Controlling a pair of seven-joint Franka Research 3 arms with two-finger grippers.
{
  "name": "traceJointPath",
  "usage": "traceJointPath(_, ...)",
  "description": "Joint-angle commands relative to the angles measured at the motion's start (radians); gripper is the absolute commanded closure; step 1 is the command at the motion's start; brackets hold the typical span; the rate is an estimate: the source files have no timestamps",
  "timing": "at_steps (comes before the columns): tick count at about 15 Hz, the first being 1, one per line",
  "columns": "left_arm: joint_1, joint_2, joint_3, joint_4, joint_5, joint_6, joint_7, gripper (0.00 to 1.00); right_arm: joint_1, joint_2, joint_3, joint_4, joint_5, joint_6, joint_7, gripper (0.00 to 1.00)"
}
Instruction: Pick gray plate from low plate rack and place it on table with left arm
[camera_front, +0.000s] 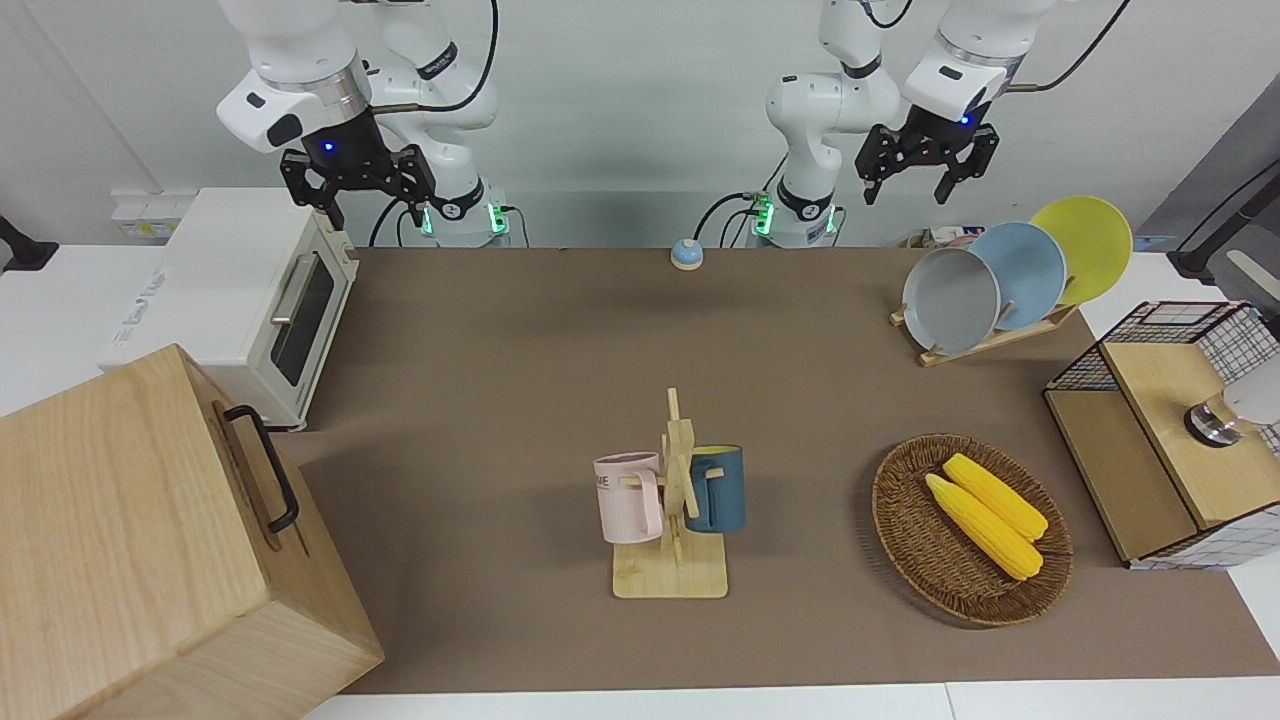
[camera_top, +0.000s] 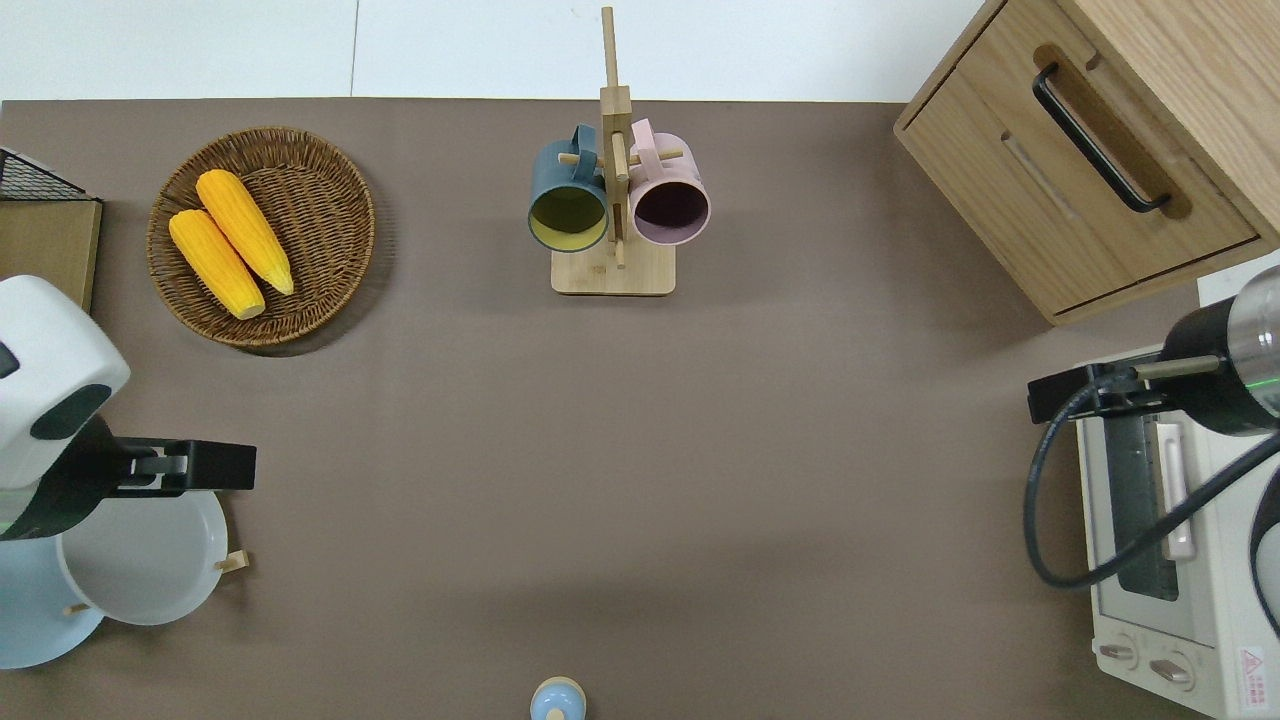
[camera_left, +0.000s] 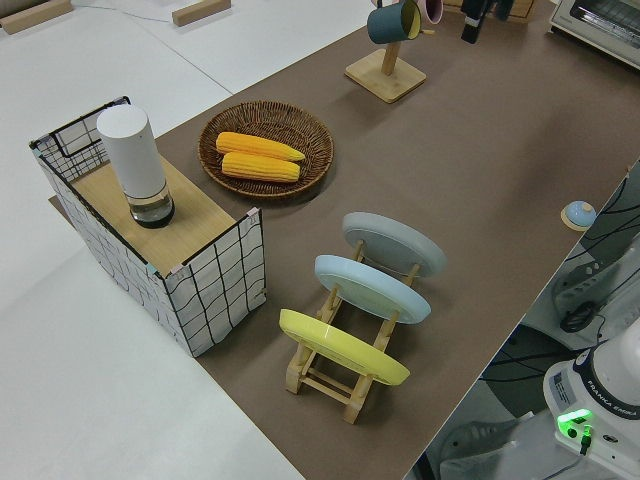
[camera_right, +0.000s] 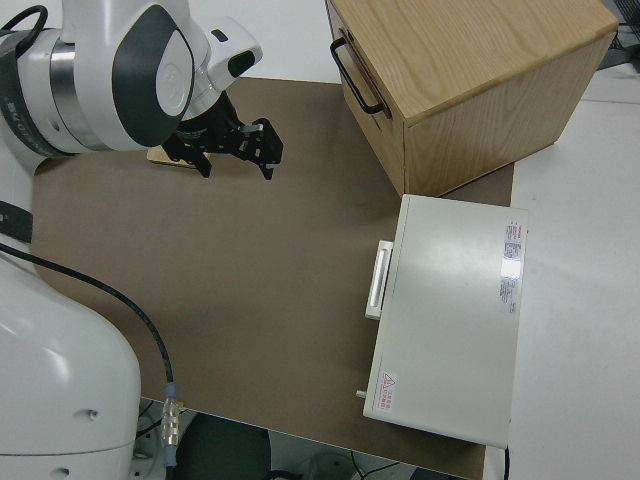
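Jaws of my left gripper (camera_front: 927, 172) spread, empty, hovering above gray plate (camera_front: 951, 301). Plate leans below them in low plate rack (camera_front: 985, 343). I judge it rigid, smooth, chippable; I'd pinch the upper rim. Right arm parked.

The gray plate (camera_front: 951, 301) looks matt, perhaps ceramic; the low plate rack (camera_left: 340, 375) is pale bare wood.
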Motion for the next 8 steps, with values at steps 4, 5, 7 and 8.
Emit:
traceJointPath(4, 0.002, -0.003, 0.013, 0.000, 0.006, 0.013, -0.010, 0.00, -0.007, -0.002, 0.005, 0.006, 0.006, -0.014, 0.000, 0.013)
traceJointPath(5, -0.003, -0.001, 0.035, -0.002, -0.002, 0.024, -0.009, 0.00, -0.007, -0.002, 0.005, 0.006, 0.006, -0.014, 0.000, 0.011)
traceJointPath(7, -0.004, -0.003, 0.063, -0.005, -0.011, 0.032, -0.009, 0.00, -0.007, -0.002, 0.005, 0.006, 0.006, -0.014, -0.001, 0.011)
traceJointPath(8, -0.003, -0.004, 0.083, -0.006, -0.010, 0.032, -0.009, 0.00, -0.007, -0.002, 0.007, 0.006, 0.006, -0.014, 0.000, 0.011)
